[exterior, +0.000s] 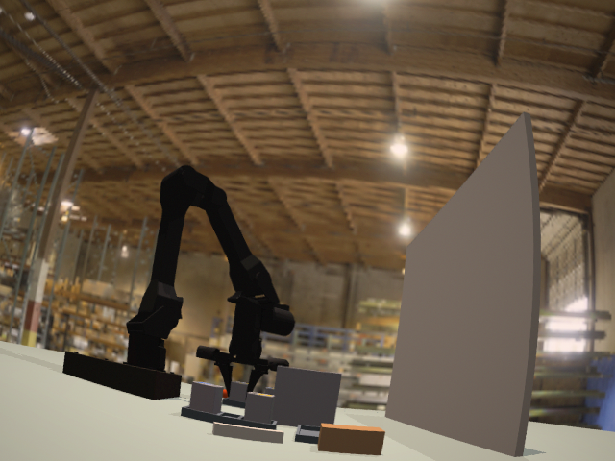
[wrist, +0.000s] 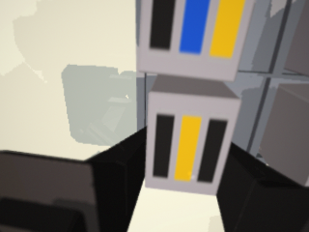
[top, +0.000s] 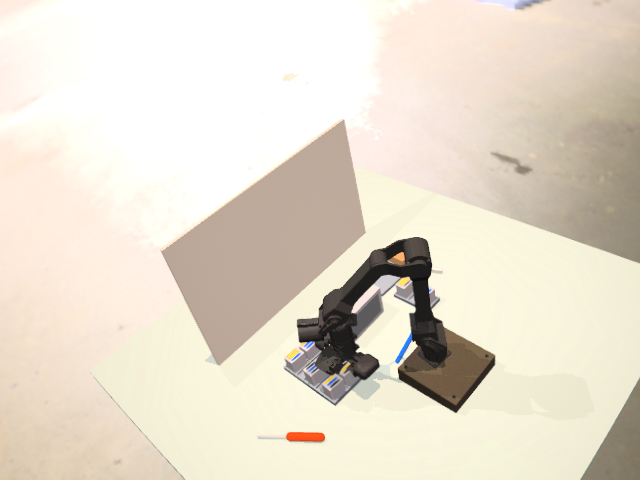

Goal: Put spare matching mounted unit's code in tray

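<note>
Black-yellow-black striped block (wrist: 189,149) between the hand's (wrist: 181,169) dark fingers, black-blue-yellow block (wrist: 192,41) near
</note>
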